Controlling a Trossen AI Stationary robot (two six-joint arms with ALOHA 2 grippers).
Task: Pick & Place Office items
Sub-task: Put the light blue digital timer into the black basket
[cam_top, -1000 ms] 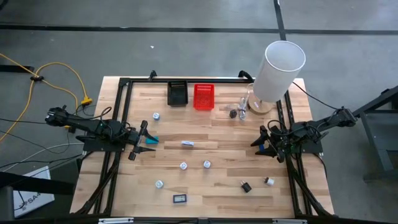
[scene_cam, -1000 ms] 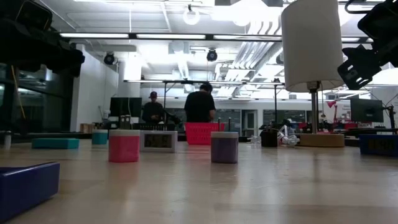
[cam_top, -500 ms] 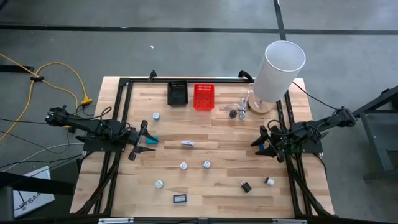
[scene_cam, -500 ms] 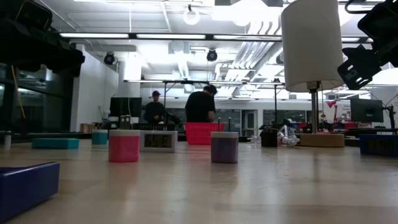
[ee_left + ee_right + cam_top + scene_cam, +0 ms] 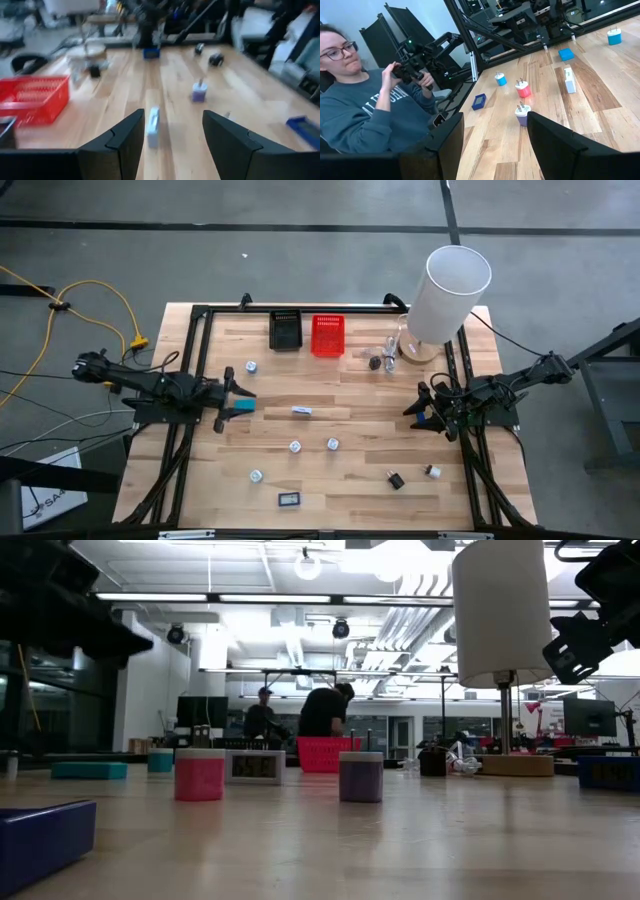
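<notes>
The office items lie scattered on the wooden table: a white-blue bar [image 5: 302, 411], small white lumps [image 5: 295, 447] [image 5: 332, 444] [image 5: 256, 476], a black plug adapter, a black-framed tag [image 5: 289, 499] and a teal piece [image 5: 243, 407]. My left gripper [image 5: 234, 399] is open at the table's left side, with the teal piece just beside its fingertips. In its wrist view the bar [image 5: 153, 127] lies ahead between the fingers. My right gripper [image 5: 425, 408] waits open at the right side, above the table.
A black basket [image 5: 285, 330] and a red basket [image 5: 327, 336] stand at the far edge. The tall white cylinder [image 5: 445, 292] stands at the far right, with a small cluster [image 5: 382, 358] at its foot. A seated person [image 5: 365, 100] holds a controller beyond the table.
My left gripper has turned about its wrist next to the teal piece, and its arm has shifted in the low view. The right arm has kept still. People in the room behind have moved a little.
</notes>
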